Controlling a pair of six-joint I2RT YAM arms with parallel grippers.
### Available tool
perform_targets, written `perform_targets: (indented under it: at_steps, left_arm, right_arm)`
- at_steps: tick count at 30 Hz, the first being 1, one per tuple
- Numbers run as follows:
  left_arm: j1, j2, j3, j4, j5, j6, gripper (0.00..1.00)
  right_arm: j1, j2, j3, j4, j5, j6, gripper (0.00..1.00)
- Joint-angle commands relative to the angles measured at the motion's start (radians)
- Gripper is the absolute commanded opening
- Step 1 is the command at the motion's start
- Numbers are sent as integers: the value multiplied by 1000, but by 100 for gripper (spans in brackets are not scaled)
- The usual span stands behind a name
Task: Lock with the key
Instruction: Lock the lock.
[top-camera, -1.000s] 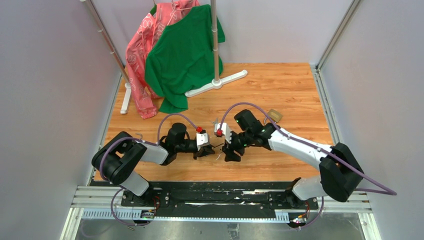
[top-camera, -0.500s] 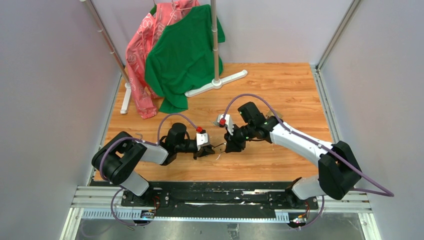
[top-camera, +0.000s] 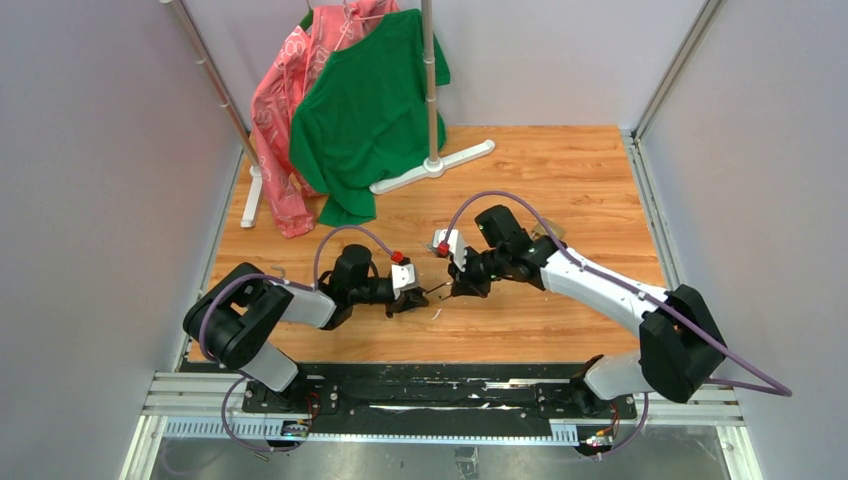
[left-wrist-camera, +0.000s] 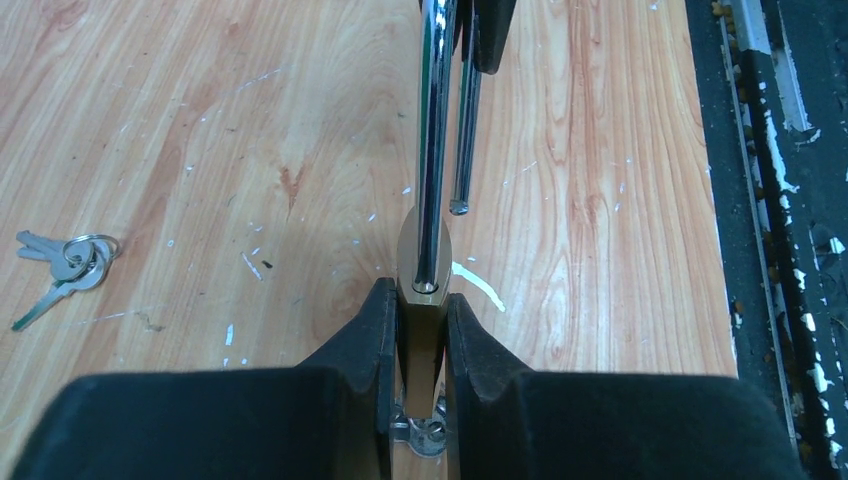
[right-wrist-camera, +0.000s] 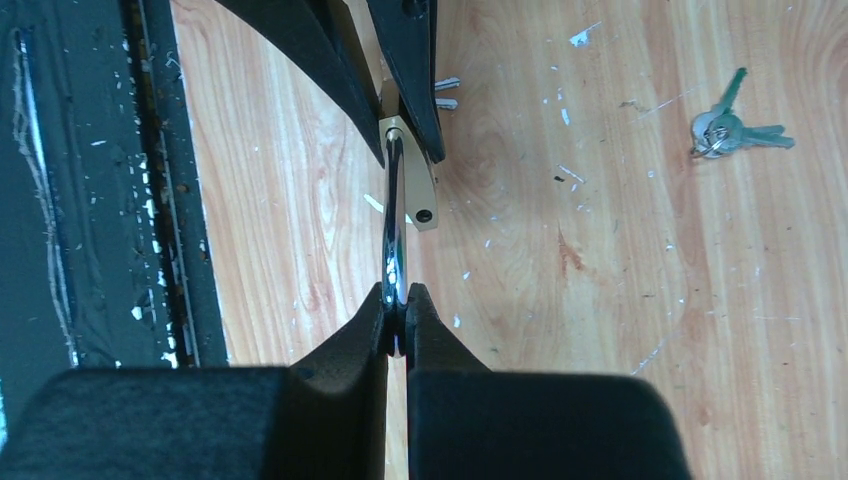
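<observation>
Left wrist: left gripper clamped on brass padlock body.
Right wrist: right gripper pinching silver shackle.
Wooden table: key lying loose, well apart from padlock.

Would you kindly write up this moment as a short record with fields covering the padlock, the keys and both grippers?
left gripper: shut on the body of the brass padlock
right gripper: shut on the shackle
shackle state: open, one leg seated in the body, the other leg's free end out of it
key bunch: lying on the wooden table, apart from both grippers, not held
background: green shirt hanging at the back of the table, left of centre
</observation>
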Motion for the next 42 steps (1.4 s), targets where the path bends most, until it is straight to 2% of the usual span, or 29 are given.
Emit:
perform_targets:
  at_steps: [1,3,6,11,19,26,42]
  left_arm:
    - [-1,-4,33,78,71,37,0]
    - [-1,-3,32,68,80,60,0]
    - [1,-6,34,58,83,69,0]
    - [1,-5,39,38,110,93,0]
    - [2,-3,44,30,102,116,0]
    - [2,14,48,30,114,123,0]
    - [1,28,53,35,121,123,0]
  right_arm:
    - [28,-21,-37,86,130,-76,0]
    - [32,-38,-46,114,171,-123,0]
    - [32,-52,-47,101,131,-233,0]
    - [33,-46,-37,78,121,-304,0]
    - [32,15,-58,80,53,-287,0]
    - [50,59,-86,157,102,-263,0]
    - [122,168,-17,22,210,-363,0]
